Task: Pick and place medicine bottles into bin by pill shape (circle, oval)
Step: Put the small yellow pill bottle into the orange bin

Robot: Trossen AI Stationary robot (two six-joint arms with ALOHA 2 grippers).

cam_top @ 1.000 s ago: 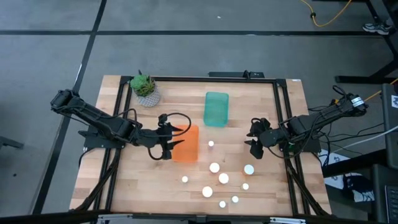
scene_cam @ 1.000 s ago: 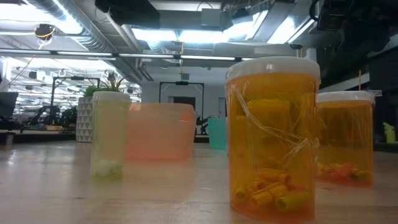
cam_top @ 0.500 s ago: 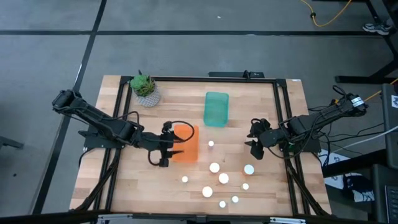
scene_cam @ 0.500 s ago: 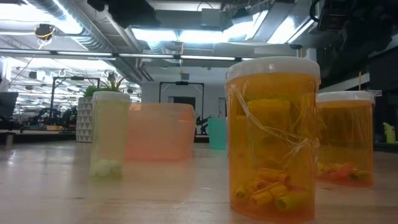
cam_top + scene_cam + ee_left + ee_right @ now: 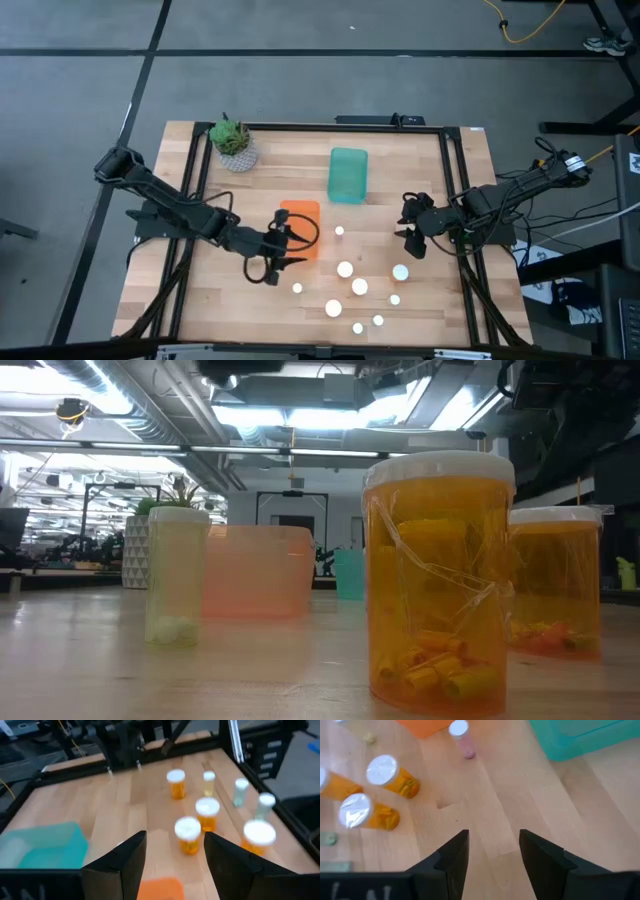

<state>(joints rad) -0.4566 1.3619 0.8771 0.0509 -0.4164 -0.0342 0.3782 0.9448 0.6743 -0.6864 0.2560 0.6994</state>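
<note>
The left gripper (image 5: pixel 281 262) hangs with fingers parted and empty at the orange bin's (image 5: pixel 298 218) 6 o'clock edge, partly covering that bin from above. The right gripper (image 5: pixel 409 232), also parted and empty, waits at 3 o'clock beside the counter's (image 5: pixel 200 290) black frame rail. Between them the wood is mostly open. Eight white-capped medicine bottles (image 5: pixel 345 269) stand in a loose cluster at 5 o'clock from the orange bin; one small pink bottle (image 5: pixel 339 231) stands alone, just at that bin's 3 o'clock. A teal bin (image 5: pixel 347 174) and a potted plant (image 5: pixel 233 143) sit toward 12 o'clock. At counter height, near amber bottles (image 5: pixel 437 580) block most others.
</note>
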